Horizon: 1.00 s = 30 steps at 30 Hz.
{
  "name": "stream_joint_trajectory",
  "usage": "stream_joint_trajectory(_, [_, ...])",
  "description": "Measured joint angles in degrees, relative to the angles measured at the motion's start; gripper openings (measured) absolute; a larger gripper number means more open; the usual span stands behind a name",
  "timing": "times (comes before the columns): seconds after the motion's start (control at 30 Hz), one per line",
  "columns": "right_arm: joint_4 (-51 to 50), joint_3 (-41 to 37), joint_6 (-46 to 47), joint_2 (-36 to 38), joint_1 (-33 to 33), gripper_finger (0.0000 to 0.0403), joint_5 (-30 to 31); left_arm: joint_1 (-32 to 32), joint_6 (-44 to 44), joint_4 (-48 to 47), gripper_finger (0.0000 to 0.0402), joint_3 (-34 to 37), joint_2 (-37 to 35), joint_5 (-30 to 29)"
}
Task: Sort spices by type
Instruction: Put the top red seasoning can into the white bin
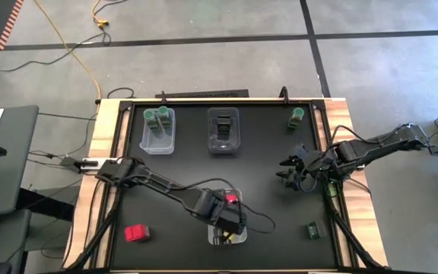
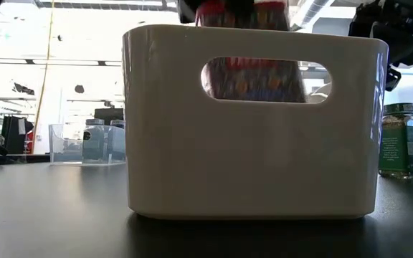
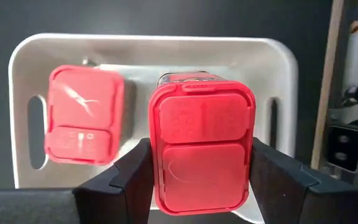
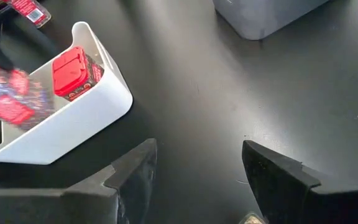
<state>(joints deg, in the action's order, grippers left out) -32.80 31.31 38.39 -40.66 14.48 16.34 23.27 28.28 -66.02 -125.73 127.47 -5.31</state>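
My left gripper (image 3: 201,165) is shut on a red packet (image 3: 202,146) over the white bin (image 3: 154,50) at the table's near middle (image 1: 238,237). A second red packet (image 3: 82,115) stands inside that bin. A third one (image 1: 137,232) lies flat on the table, near left. A green-lidded jar (image 1: 296,116) stands at the far right, and a dark box (image 1: 312,229) lies at the near right. My right gripper (image 1: 295,171) is open and hovers over bare table at the right, touching nothing. My left gripper pinches the red packet between its two fingers (image 3: 135,177), one on each long side just below the lid end (image 3: 202,112). The fingers come from above, pointing down. The packet is upright over the bin (image 2: 253,122); whether its lower end rests inside is hidden by the wall.
Two clear bins stand at the far edge: one with green-lidded jars (image 1: 158,128), one with a dark box (image 1: 223,131). In the low view the white bin blocks most of the table, with a jar (image 2: 399,140) to its right. Bare table lies between the bins and around my right gripper.
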Motion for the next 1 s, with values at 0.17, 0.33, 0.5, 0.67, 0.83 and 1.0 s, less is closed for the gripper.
stream_joint_trajectory(0.17, [-0.08, 0.00, 0.02, 0.02, 0.00, 0.0265, -0.01, -2.07, -0.39, -0.95, 0.0210, 0.33, 0.19, 0.35])
stream_joint_trajectory(0.33, [-0.20, 0.00, 0.04, 0.00, 0.00, 0.0265, -0.01, -3.17, -2.24, -0.90, 0.0210, 0.31, 0.18, 1.22])
stream_joint_trajectory(0.5, [-0.17, 0.00, 0.04, 0.00, 0.00, 0.0265, 0.02, -2.61, -4.19, -0.27, 0.0210, 0.32, 0.18, 2.09])
stream_joint_trajectory(0.67, [-0.15, 0.00, 0.04, 0.00, 0.00, 0.0265, -0.01, -2.16, -5.12, -0.24, 0.0210, 0.33, 0.18, 2.11])
stream_joint_trajectory(0.83, [-0.25, 0.00, 0.04, 0.02, 0.00, 0.0265, -0.01, -2.17, -4.54, -1.12, 0.0210, 0.53, 2.12, 2.07])
stream_joint_trajectory(1.0, [-0.28, -0.02, 0.16, 0.02, 0.00, 0.0265, 0.02, -2.27, -3.99, -1.52, 0.0210, 0.55, 3.77, 2.55])
